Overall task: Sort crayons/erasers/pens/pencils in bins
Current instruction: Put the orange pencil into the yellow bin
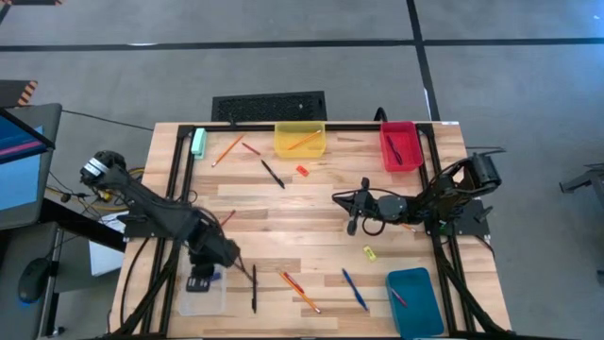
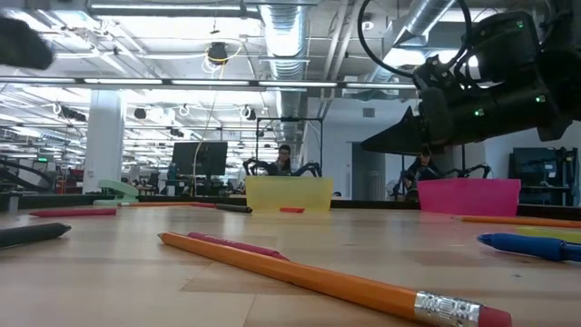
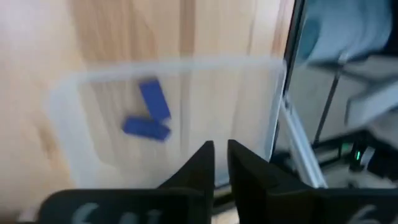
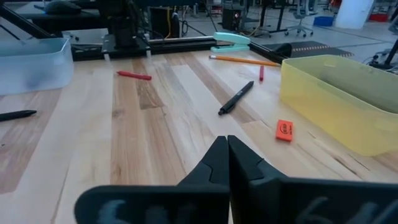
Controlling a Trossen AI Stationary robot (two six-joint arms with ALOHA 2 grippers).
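My left gripper point(image 1: 202, 276) hovers over the clear bin point(image 1: 203, 295) at the table's near left. Its fingers stand a narrow gap apart point(image 3: 221, 155) and hold nothing. Two blue erasers point(image 3: 148, 115) lie flat on the bin's floor point(image 3: 205, 93). My right gripper point(image 1: 353, 215) hangs shut and empty point(image 4: 227, 146) above the table's middle right, pointing left. An orange eraser point(image 4: 284, 129) and a black pen point(image 4: 236, 98) lie ahead of it. A yellow eraser point(image 1: 369, 252), a blue pen point(image 1: 355, 289), a pencil point(image 2: 300, 277) and a crayon point(image 2: 241, 245) lie on the near half.
A yellow bin point(image 1: 299, 140) with a pencil and a red bin point(image 1: 399, 146) stand at the far edge, a teal bin point(image 1: 415, 300) at the near right. A pale-green stapler point(image 1: 198, 142), a pencil point(image 1: 226, 149) and a crayon point(image 1: 250, 148) lie far left; a black pen point(image 1: 253, 288) lies beside the clear bin.
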